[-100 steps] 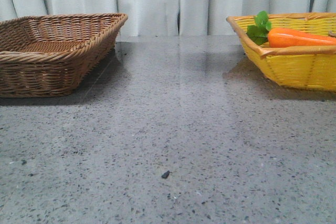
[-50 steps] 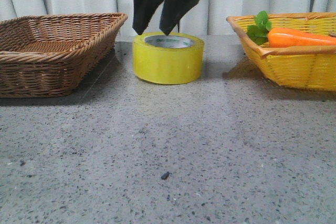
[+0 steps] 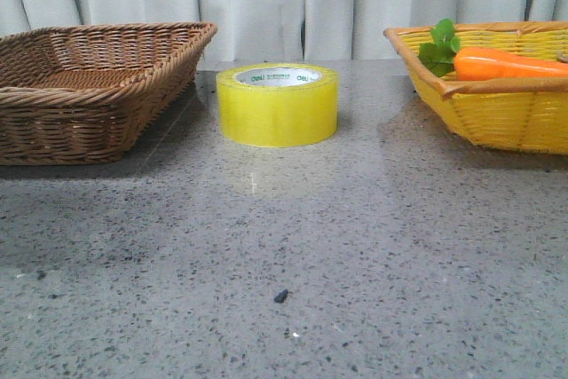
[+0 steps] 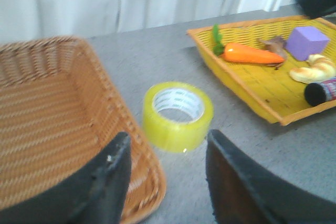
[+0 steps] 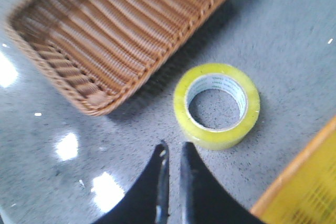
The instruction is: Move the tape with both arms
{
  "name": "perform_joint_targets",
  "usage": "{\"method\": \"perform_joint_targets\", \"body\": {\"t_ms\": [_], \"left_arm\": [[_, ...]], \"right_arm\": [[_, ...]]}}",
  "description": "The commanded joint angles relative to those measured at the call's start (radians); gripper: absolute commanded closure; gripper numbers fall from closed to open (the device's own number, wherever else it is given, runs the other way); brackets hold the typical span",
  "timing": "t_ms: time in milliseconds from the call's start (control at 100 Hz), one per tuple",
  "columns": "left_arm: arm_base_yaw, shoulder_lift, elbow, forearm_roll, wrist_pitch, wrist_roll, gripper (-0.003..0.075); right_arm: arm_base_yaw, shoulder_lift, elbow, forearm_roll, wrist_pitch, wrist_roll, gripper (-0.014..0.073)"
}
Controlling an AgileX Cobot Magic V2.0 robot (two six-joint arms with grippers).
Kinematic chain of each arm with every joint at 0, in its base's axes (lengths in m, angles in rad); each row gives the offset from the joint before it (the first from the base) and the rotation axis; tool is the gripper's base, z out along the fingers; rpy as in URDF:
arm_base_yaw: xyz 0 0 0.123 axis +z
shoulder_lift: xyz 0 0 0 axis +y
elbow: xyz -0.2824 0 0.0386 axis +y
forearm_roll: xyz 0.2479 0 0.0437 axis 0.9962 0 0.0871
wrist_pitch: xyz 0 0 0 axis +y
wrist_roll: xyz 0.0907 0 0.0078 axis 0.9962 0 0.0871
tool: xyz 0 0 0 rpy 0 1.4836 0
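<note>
Right now the tape (image 3: 278, 104) lies flat on the grey speckled worktop (image 3: 293, 246), hole upward, between the brown wicker basket (image 3: 89, 86) on the left and the yellow basket (image 3: 497, 113) on the right. It touches neither basket, and sits nearer the brown one. Small dark print shows on its white inner core. Nothing grips it, and no arm shows in the front view.

From the left wrist camera, the left claw (image 4: 165, 179) hangs above the worktop with its two black fingers (image 4: 113, 177) spread wide apart and nothing between them. The tape (image 4: 178, 115) shows in the gap beyond the fingertips, just beside the rim of the brown basket (image 4: 47, 129). That view also shows the yellow basket (image 4: 252, 85) holding a carrot (image 4: 251, 54) with green leaves, a purple block (image 4: 306, 42), a pale bread-like piece (image 4: 315, 69) and a dark tube-like thing (image 4: 321, 92); what the last one is I cannot tell.

From the right wrist camera, the right claw (image 5: 173, 156) hangs high over the worktop with its fingers (image 5: 157, 182) drawn almost together, only a thin slit left, holding nothing. The tape (image 5: 217, 104) lies well apart from those fingertips, beside a corner of the brown basket (image 5: 121, 30), with an edge of the yellow basket (image 5: 304, 182) at the frame's corner
</note>
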Motion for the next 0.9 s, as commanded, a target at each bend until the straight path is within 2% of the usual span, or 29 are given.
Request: {"method": "perform_joint_targets", "body": {"t_ms": [0, 240, 380, 450, 530, 640, 890], "left_arm": [[-0.055, 0.094, -0.117, -0.025, -0.052, 0.028, 0.0442], [-0.174, 0.397, -0.366, -0.025, -0.038, 0.03, 0.0442], [-0.209, 0.562, -0.509, -0.025, 0.014, 0.028, 0.0435], [-0.212, 0.638, -0.575, -0.025, 0.054, -0.011, 0.04], [-0.212, 0.721, -0.64, -0.025, 0.102, -0.065, 0.0314], [-0.212, 0.814, -0.714, -0.018, 0.176, -0.066, 0.0223], [-0.214, 0.956, -0.777, -0.01, 0.246, -0.104, 0.0217]], "right_arm": [[0.0, -0.17, 0.056, -0.005, -0.071, -0.012, 0.0648], [-0.002, -0.535, 0.358, -0.127, -0.178, -0.004, 0.0648], [-0.002, -0.718, 0.501, -0.261, -0.259, 0.18, 0.0648], [-0.002, -0.799, 0.546, -0.33, -0.266, 0.259, 0.0648], [-0.002, -0.879, 0.582, -0.374, -0.272, 0.288, 0.0648], [-0.002, -0.938, 0.603, -0.395, -0.277, 0.29, 0.0648], [-0.002, -0.925, 0.603, -0.393, -0.219, 0.324, 0.0648]]}}
